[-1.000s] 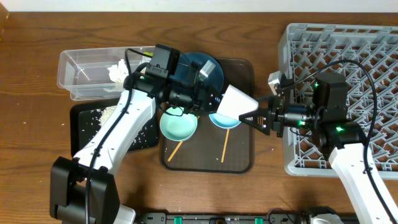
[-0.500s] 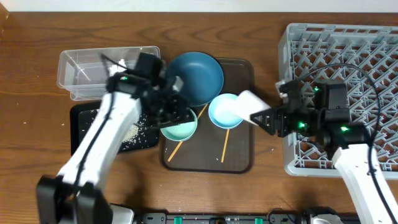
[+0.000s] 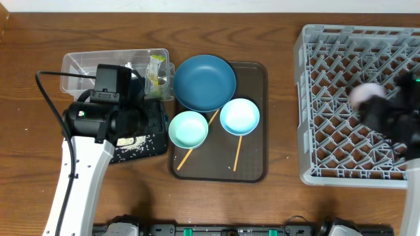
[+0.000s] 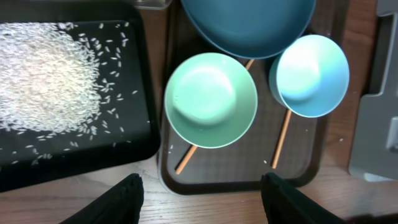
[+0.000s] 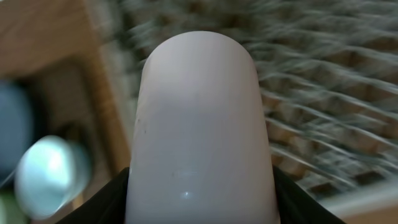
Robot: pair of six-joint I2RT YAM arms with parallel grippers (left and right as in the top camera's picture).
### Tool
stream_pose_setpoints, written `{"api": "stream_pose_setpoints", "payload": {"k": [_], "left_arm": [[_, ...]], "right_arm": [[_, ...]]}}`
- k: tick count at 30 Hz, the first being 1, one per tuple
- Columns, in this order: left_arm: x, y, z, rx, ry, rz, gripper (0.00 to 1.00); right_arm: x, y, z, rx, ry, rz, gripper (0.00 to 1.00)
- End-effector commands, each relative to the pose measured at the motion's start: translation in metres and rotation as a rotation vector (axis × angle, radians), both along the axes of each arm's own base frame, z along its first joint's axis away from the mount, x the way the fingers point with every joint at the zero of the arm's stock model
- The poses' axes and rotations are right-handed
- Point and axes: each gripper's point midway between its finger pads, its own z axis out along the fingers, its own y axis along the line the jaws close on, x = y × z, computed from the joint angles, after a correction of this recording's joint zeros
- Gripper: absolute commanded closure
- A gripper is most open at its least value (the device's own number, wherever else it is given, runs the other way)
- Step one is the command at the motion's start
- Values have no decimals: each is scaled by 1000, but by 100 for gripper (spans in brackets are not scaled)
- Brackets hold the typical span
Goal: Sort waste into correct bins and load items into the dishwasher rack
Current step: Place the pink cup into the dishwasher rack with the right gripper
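Note:
My right gripper [image 5: 202,186] is shut on the pinkish-white cup [image 5: 199,124], which shows as a blur over the grey dishwasher rack [image 3: 341,65]. Over the black tray [image 4: 143,137] that holds the rice grains [image 4: 43,74], my left gripper [image 4: 202,183] is open and empty. The yellow-green wrapper [image 3: 156,69] lies in the clear tub [image 3: 79,69]. A dark blue plate [image 3: 204,82], a mint-green bowl [image 3: 188,128], a light blue bowl [image 3: 239,116] and chopsticks [image 3: 237,152] rest on the brown serving tray [image 3: 256,164].
The clear tub and the black tray sit side by side at the left, partly under my left arm. A strip of bare wood separates the brown tray from the rack. The table at the far left is bare.
My left arm swung left from the mint-green bowl to the black tray, jaws opening; the wrapper now lies in the clear tub. My right arm carried the cup right, over the rack.

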Motion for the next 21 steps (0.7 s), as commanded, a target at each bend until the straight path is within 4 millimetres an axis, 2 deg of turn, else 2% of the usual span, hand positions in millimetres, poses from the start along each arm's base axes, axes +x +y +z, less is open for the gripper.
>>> {"api": "stream_pose_setpoints", "payload": {"k": [1,6,11,15,21], "left_arm": [[2,9,1,46,-13,12,36],[2,9,1,46,-13,12,36],[2,9,1,46,-13,13,36],[2,9,1,46,-12,12,36],[2,9,1,46,-11,13,36]], "right_arm": [[-20,-55,9,-92,47,-229,99],[-45,-104,-1,-89,109,-411,99],[-62,-141,-27,-22,179,-568,99],[-56,-159,-48,4,210,-604,99],[-41,-176,-77,31,245,-617,99]]}}
